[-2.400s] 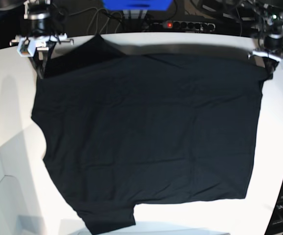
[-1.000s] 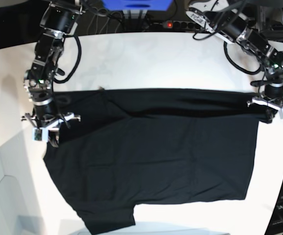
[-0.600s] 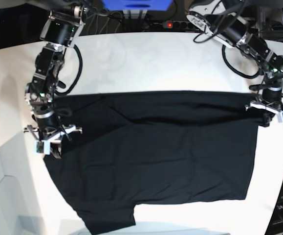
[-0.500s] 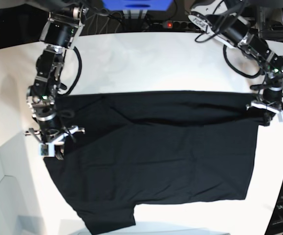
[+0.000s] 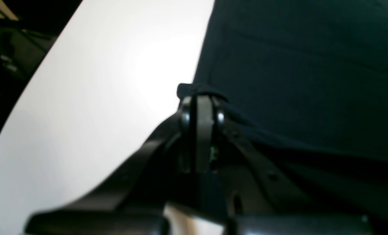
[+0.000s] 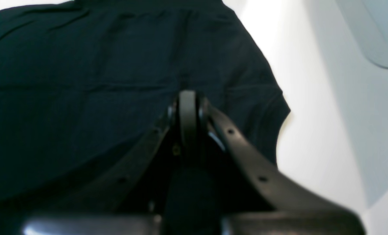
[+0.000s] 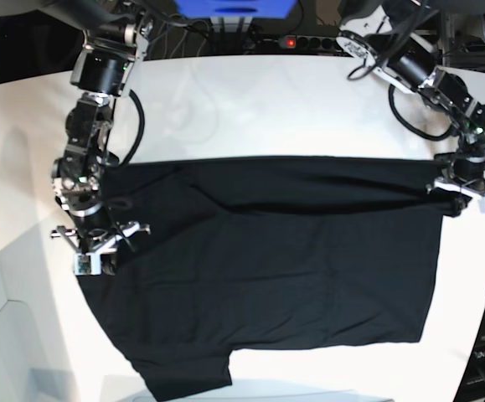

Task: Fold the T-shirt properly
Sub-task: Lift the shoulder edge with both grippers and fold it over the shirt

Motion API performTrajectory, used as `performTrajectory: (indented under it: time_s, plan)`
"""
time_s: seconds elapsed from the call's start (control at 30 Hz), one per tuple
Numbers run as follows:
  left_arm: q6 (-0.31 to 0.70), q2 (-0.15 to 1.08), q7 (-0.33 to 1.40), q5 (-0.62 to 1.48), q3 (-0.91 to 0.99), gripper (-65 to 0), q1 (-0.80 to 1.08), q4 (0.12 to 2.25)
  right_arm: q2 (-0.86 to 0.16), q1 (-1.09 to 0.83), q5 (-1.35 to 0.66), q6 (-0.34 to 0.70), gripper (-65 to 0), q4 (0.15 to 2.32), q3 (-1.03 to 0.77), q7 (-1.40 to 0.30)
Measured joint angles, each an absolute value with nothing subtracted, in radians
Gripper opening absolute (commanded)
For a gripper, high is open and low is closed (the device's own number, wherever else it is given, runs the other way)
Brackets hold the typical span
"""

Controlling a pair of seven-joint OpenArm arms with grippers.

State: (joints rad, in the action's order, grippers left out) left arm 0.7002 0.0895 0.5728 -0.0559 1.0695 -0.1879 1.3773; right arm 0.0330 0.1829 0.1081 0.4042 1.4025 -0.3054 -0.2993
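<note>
No writing could be read. The shirt (image 7: 267, 268) lay plain side up on the white table (image 7: 250, 100), its far part doubled over, any print hidden. The left gripper (image 5: 200, 98) and right gripper (image 6: 187, 98) were clamped on its corners. Cables (image 7: 225, 33) cluttered the background.

Both wrist views are blurred. The T-shirt (image 7: 259, 268) runs past their edges, and its underside is hidden against the table (image 7: 250, 100). The right gripper (image 6: 188, 98) blocks the cloth it pinches.
</note>
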Motion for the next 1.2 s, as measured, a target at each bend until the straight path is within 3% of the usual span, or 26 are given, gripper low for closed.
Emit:
performTrajectory:
  time_s: [0.83, 1.2]
  plan:
    - [0.7, 0.136, 0.571, -0.055, 1.065, -64.9, -0.28, 1.216, 0.016, 0.205, 0.109, 0.404, -65.0, 1.384, -0.309, -0.303]
    - [0.696, 0.168, 0.572, -0.056, 0.949, -64.9, -0.276, 1.201, 0.014, 0.226, 0.109, 0.404, -65.0, 1.376, -0.309, -0.301]
